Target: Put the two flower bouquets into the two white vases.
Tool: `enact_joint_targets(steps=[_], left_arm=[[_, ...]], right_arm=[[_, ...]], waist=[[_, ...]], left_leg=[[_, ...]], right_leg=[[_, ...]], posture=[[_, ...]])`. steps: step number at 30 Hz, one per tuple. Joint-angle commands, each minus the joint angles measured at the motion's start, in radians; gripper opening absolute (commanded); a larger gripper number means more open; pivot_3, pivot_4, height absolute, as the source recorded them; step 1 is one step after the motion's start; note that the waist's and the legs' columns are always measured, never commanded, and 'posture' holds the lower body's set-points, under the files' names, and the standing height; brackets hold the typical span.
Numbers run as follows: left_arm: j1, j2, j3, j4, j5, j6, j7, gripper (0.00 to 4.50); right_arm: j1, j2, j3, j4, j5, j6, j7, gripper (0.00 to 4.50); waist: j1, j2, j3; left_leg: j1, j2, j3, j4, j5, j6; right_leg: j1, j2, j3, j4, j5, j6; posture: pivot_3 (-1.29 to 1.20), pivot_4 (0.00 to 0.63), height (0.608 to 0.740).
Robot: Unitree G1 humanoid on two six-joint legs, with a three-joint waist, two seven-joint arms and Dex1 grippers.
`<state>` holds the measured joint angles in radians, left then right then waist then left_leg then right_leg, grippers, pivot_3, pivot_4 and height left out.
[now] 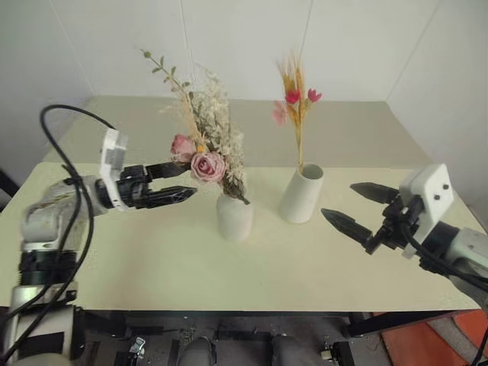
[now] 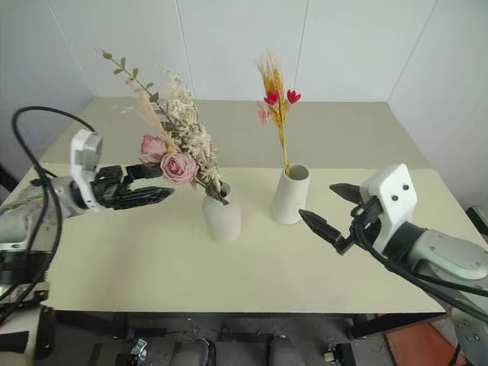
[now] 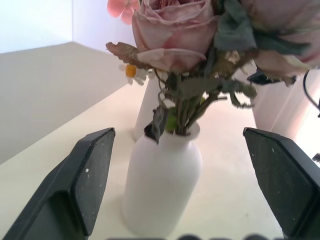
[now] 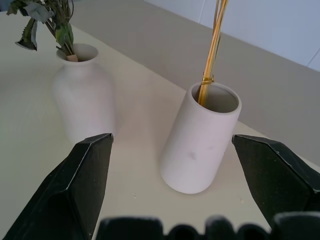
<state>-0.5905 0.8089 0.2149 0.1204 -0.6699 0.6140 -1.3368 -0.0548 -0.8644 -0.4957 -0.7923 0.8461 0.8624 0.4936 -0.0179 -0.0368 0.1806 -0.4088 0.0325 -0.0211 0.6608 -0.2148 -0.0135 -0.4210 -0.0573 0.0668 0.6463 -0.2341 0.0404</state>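
Both bouquets are seated: roses (image 1: pixel 200 156) in the bottle vase (image 1: pixel 234 216), wheat stalks (image 1: pixel 296 103) in the cylinder vase (image 1: pixel 302 194), mid-table. Stems look light and soft, best taken low. Left gripper (image 1: pixel 177 183) and right gripper (image 1: pixel 357 206) stand wide, empty.

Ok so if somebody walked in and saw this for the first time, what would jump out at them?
Most striking is the bushy rose bouquet standing in the bottle-shaped vase near the middle of the table. Just to its right, the slim wheat-stalk bouquet rises from the tapered vase. On either side an open claw is held off the vases, the left claw by the roses, the right claw beside the tapered vase.
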Motion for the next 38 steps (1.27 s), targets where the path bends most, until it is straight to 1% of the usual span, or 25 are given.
enact_joint_targets(steps=[1,7,11,15,24,27,31,34,38], left_arm=[[0.028,0.061,0.062,-0.074,-0.035,0.011,-0.01,4.47],[0.083,0.137,0.107,-0.13,-0.066,0.034,-0.022,4.47],[0.097,0.165,0.117,-0.153,-0.082,0.052,-0.024,4.47],[0.09,0.181,0.11,-0.155,-0.086,0.057,-0.019,4.47],[0.052,0.204,0.087,-0.139,-0.097,0.076,-0.033,4.47],[0.036,0.228,0.073,-0.142,-0.083,0.078,-0.044,4.47],[0.024,0.253,0.078,-0.167,-0.101,0.116,-0.03,4.47],[0.014,0.279,0.083,-0.169,-0.109,0.144,-0.036,4.47],[0.029,0.309,0.093,-0.191,-0.116,0.177,-0.035,4.47]], right_arm=[[0.054,-0.054,-0.119,0.016,-0.019,-0.057,0.107,4.5],[0.157,-0.107,-0.236,0.067,-0.037,-0.082,0.249,4.5],[0.188,-0.121,-0.277,0.084,-0.05,-0.085,0.294,4.5],[0.207,-0.11,-0.295,0.08,-0.062,-0.092,0.309,4.5],[0.211,-0.072,-0.27,0.046,-0.074,-0.106,0.273,4.5],[0.201,-0.072,-0.269,0.049,-0.074,-0.113,0.27,4.5],[0.197,-0.071,-0.263,0.067,-0.079,-0.142,0.296,4.5],[0.167,-0.069,-0.23,0.076,-0.075,-0.149,0.282,4.5],[0.175,-0.055,-0.197,0.085,-0.097,-0.171,0.287,4.5]], waist=[[0.006,0.0,0.0],[0.004,0.0,0.0],[0.002,0.0,0.0],[0.003,0.0,0.0],[0.003,0.0,0.0],[0.002,0.0,0.0],[0.002,0.0,0.0],[-0.001,0.0,0.0],[0.0,0.0,0.0]], left_leg=[[0.0,0.0,0.0,0.0,0.0,0.0],[0.0,0.0,0.0,0.0,0.0,0.0],[0.002,0.001,0.001,0.0,0.0,0.0],[0.002,0.001,0.001,0.0,0.0,0.0],[0.001,0.001,0.002,0.0,0.0,0.0],[0.001,0.001,0.002,0.0,0.0,0.0],[0.001,0.001,0.002,0.0,0.0,0.0],[0.002,0.001,0.002,0.0,0.0,0.0],[0.001,0.001,0.002,0.0,0.0,0.0]], right_leg=[[0.0,0.0,0.0,0.0,0.0,0.0],[0.0,0.0,0.0,0.0,-0.001,0.0],[0.001,0.0,0.0,0.0,-0.002,0.002],[0.001,0.0,0.0,0.0,-0.003,0.002],[0.001,0.0,0.0,0.0,-0.003,0.002],[0.0,0.001,0.0,0.0,-0.003,0.002],[0.0,0.0,0.0,0.0,-0.003,0.002],[0.001,0.001,0.0,0.0,-0.003,0.003],[0.0,0.001,0.0,0.0,-0.003,0.003]], posture=[[0.0,0.15,0.74],[0.0,0.15,0.74],[0.0,0.15,0.74],[0.0,0.15,0.74],[0.0,0.15,0.74],[0.0,0.15,0.74],[0.0,0.15,0.74],[0.0,0.15,0.74],[0.0,0.15,0.74]])
